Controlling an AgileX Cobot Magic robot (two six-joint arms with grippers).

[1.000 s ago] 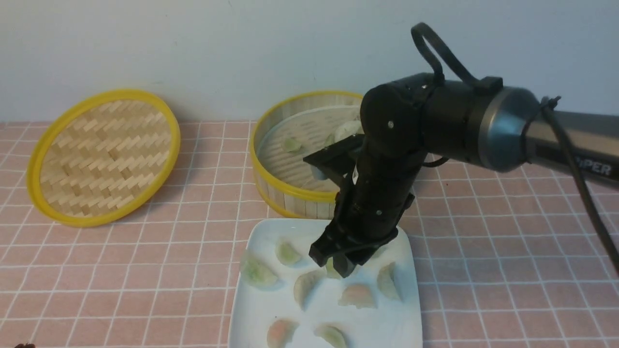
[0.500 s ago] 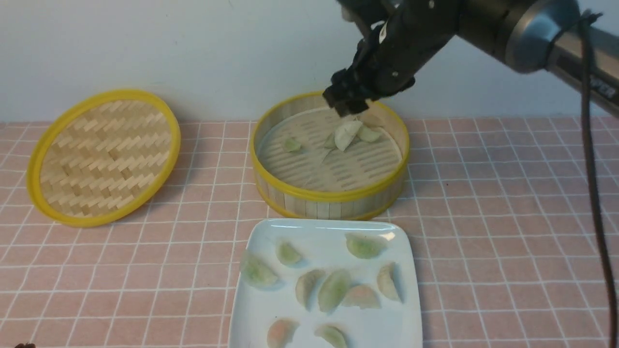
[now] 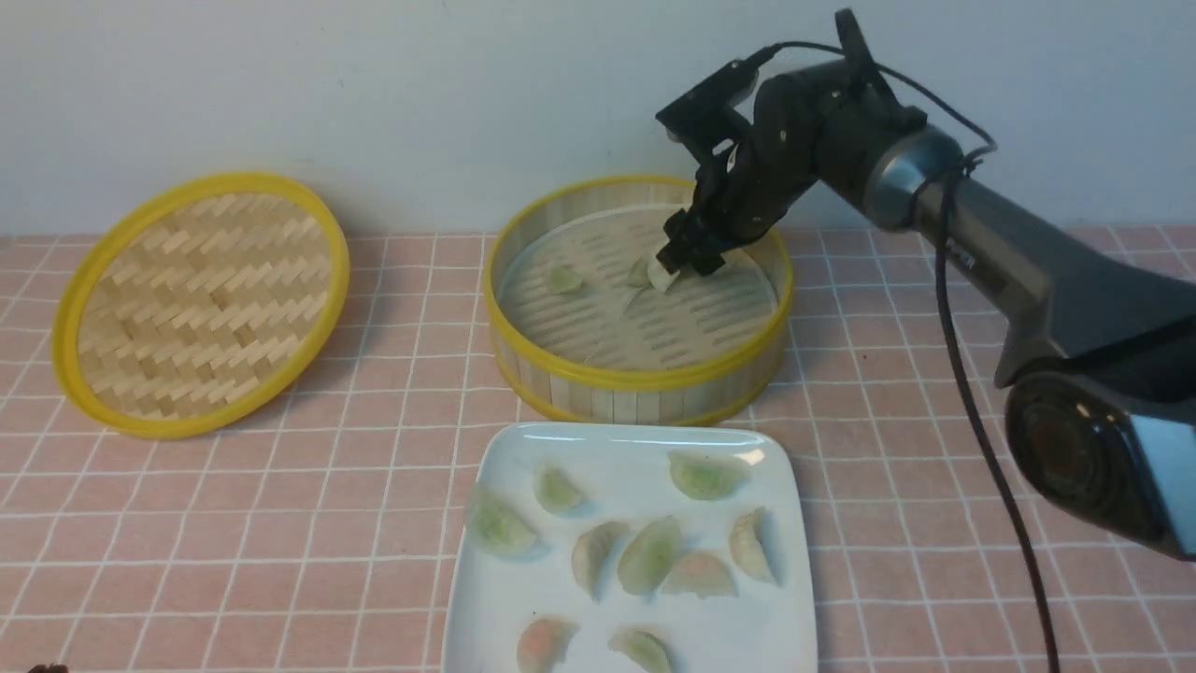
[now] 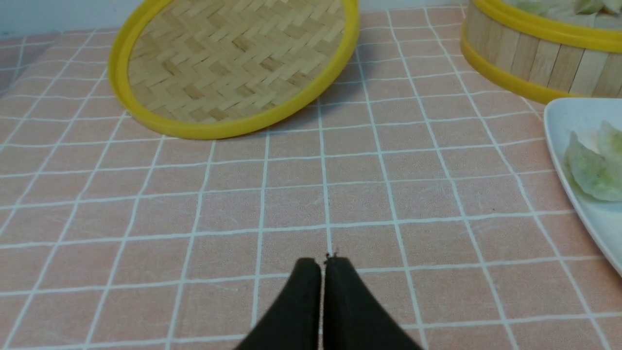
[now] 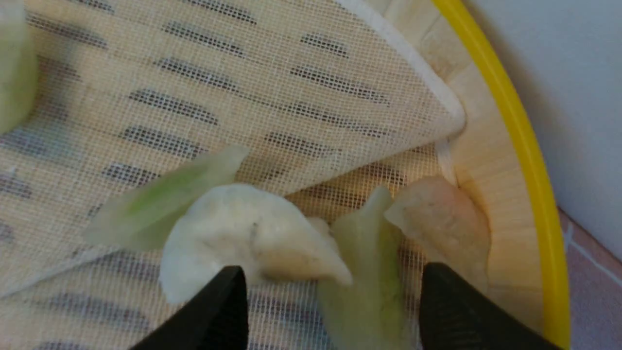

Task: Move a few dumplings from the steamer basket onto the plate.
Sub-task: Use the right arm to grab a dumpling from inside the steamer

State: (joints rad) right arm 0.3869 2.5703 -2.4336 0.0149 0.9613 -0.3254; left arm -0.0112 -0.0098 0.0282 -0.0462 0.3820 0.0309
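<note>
The steamer basket (image 3: 635, 379) stands at the back of the table, the white plate (image 3: 617, 449) in front of it. Several dumplings (image 3: 647, 556) lie on the plate. My right gripper (image 3: 687, 257) is down inside the basket, open. In the right wrist view its black fingers (image 5: 214, 311) straddle a pale green dumpling (image 5: 364, 272). A whitish dumpling (image 5: 243, 238) and a pinkish dumpling (image 5: 442, 223) lie just beyond. Another green dumpling (image 3: 563, 279) lies apart on the basket floor. My left gripper (image 4: 323, 262) is shut and empty, low over the cloth.
The flat woven lid (image 3: 201, 299) leans against the wall at the back left of the pink checked cloth. A white mesh liner (image 5: 291, 97) covers the basket floor, one corner folded up. The basket wall (image 5: 491, 160) is close to my right fingertip. The wall rises behind.
One second ago my right gripper was over the plate; it left a green dumpling there, rose, swung back to the basket and came down inside it, jaws wider.
</note>
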